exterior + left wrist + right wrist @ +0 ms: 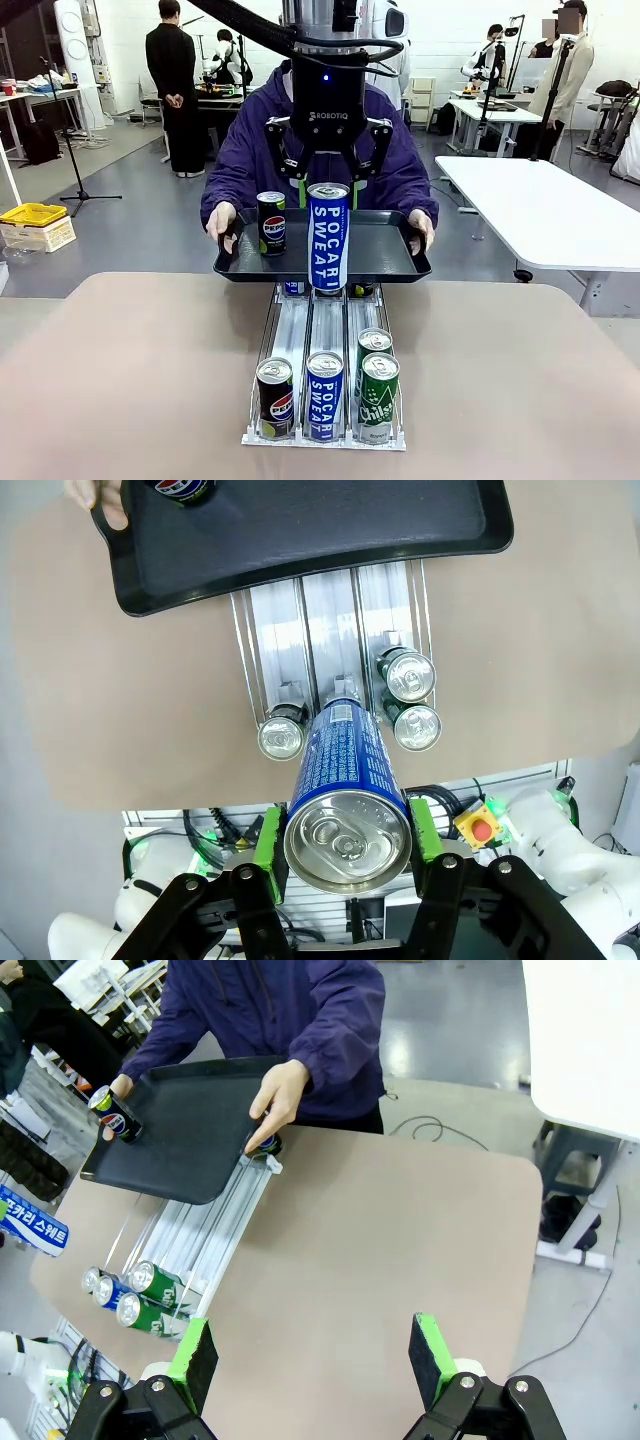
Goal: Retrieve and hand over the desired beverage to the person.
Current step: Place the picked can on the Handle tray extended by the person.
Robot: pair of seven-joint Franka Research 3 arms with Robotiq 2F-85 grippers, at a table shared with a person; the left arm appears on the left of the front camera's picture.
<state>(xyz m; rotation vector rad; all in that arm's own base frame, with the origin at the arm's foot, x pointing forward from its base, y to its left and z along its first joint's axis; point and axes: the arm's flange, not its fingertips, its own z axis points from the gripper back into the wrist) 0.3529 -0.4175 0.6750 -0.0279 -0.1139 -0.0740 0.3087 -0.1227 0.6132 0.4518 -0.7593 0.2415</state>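
My left gripper (328, 178) (346, 835) is shut on a tall blue Pocari Sweat can (328, 240) (345, 780), held upright in the air over the can rack (325, 320), on my side of the tray. The person (250, 150) (290, 1010) in a dark purple hooded jacket holds a black tray (390, 255) (300, 540) (190, 1150) with both hands over the rack's far end. A Pepsi can (271, 222) (118, 1115) stands on the tray's left part. My right gripper (315, 1360) hangs open high over the bare table.
At the rack's front end (330, 630) stand a Pepsi can (275, 398), a Pocari Sweat can (324, 395) and two green cans (378, 395), one behind the other. The tan table (120, 380) (400, 1230) spreads wide on both sides. A white table (540, 210) stands at the right.
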